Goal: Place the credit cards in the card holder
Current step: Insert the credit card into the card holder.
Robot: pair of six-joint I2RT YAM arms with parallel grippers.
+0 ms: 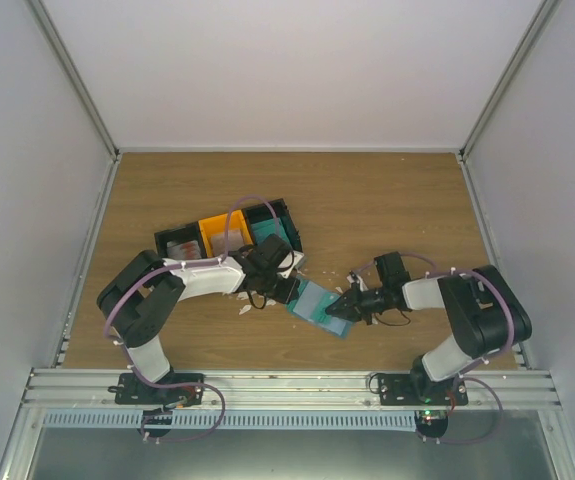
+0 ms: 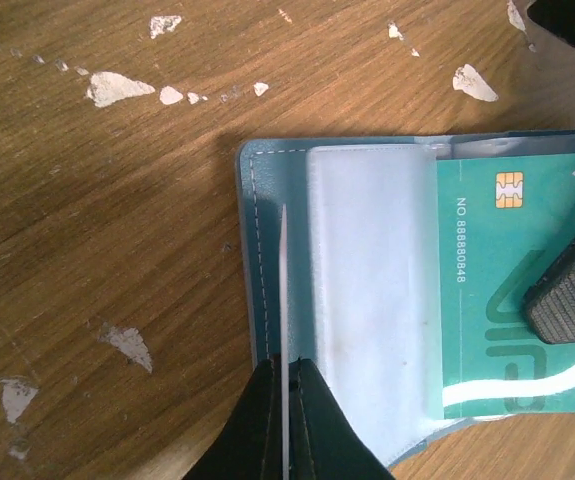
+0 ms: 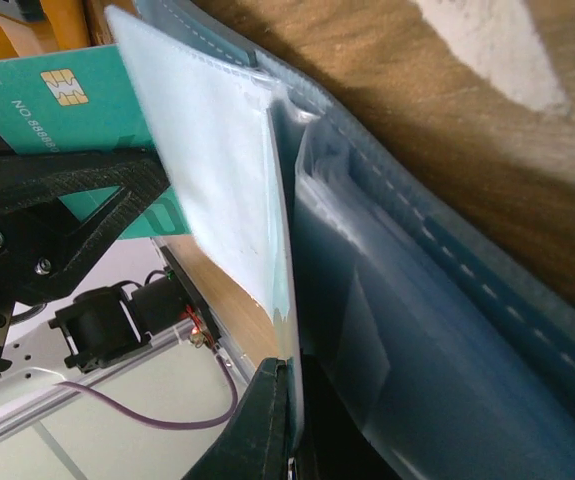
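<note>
The slate-blue card holder lies open on the wood between both grippers. A frosted clear sleeve covers its middle, and a teal credit card with a gold chip lies flat on its right half. My left gripper is shut on a thin card seen edge-on, standing upright over the holder's left edge. My right gripper is shut on the edge of a clear sleeve and holds it raised. A teal card face shows at upper left in the right wrist view, partly behind black gripper parts.
A black-and-orange bin with three compartments stands just behind the left gripper. Small white scraps lie scattered on the wood around the holder. Grey walls close in the table on three sides.
</note>
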